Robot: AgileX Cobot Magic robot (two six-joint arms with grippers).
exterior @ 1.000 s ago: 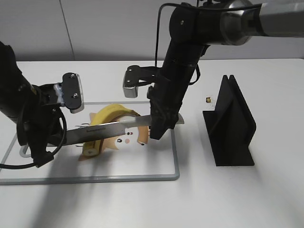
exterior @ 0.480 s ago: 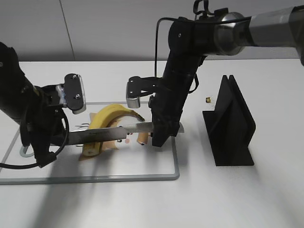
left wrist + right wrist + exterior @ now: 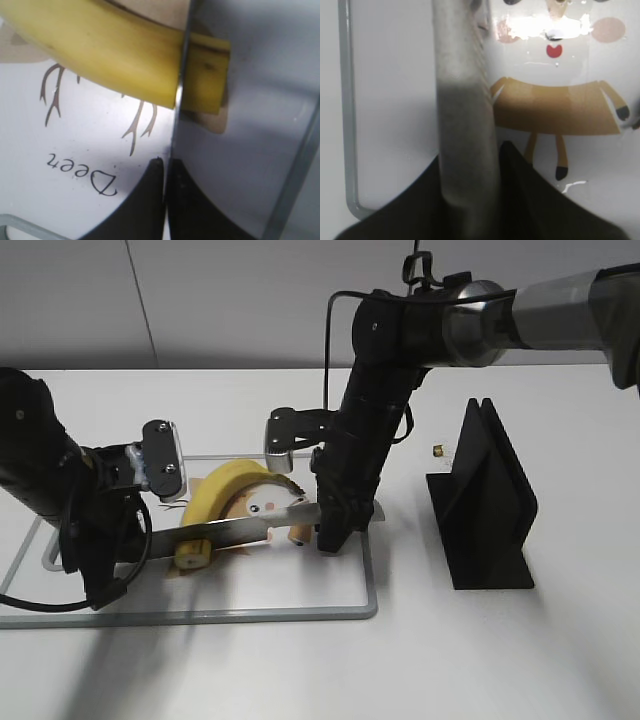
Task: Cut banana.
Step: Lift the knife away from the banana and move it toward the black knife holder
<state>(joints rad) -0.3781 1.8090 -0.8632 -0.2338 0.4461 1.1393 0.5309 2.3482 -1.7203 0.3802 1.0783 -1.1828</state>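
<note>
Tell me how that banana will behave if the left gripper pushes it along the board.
The banana is curved, so it would probably pivot rather than slide straight. The cutting board looks glossy, so it may skid easily. The knife in the right gripper is cutting near its blunt end; that short piece would likely break away.

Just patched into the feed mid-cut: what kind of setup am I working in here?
Likely a lab test bench staged as a kitchen task: a bare white table, a deer-print cutting board with the banana under a knife, and a black knife stand.
</note>
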